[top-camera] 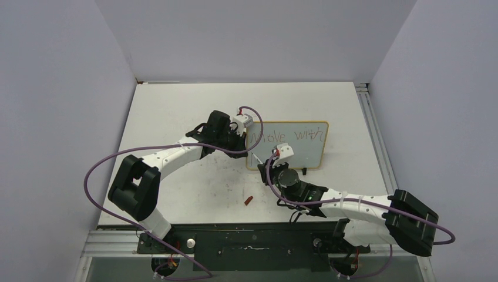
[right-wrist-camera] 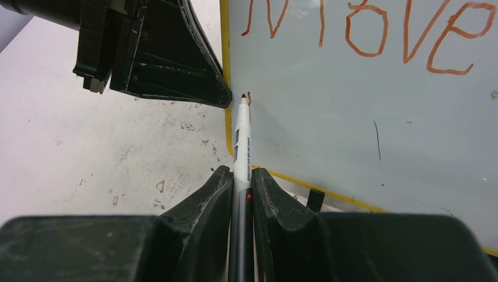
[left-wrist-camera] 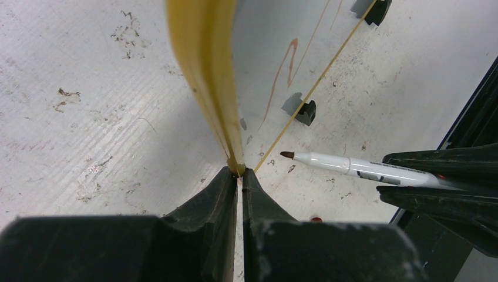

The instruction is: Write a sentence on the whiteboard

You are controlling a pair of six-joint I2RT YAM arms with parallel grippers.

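Note:
The whiteboard stands upright on the table, with a yellow frame and black feet. Reddish-brown lettering reads "Move with" on its top line; "Move" shows in the right wrist view. My left gripper is shut on the board's left frame edge. My right gripper is shut on a white marker. The marker's tip is at the board face near the lower left, below the "M", beside a short red stroke. The marker also shows in the left wrist view.
A small red marker cap lies on the table in front of the board, between the two arms. One black foot of the board stands near the marker tip. The left gripper's fingers sit just left of the tip.

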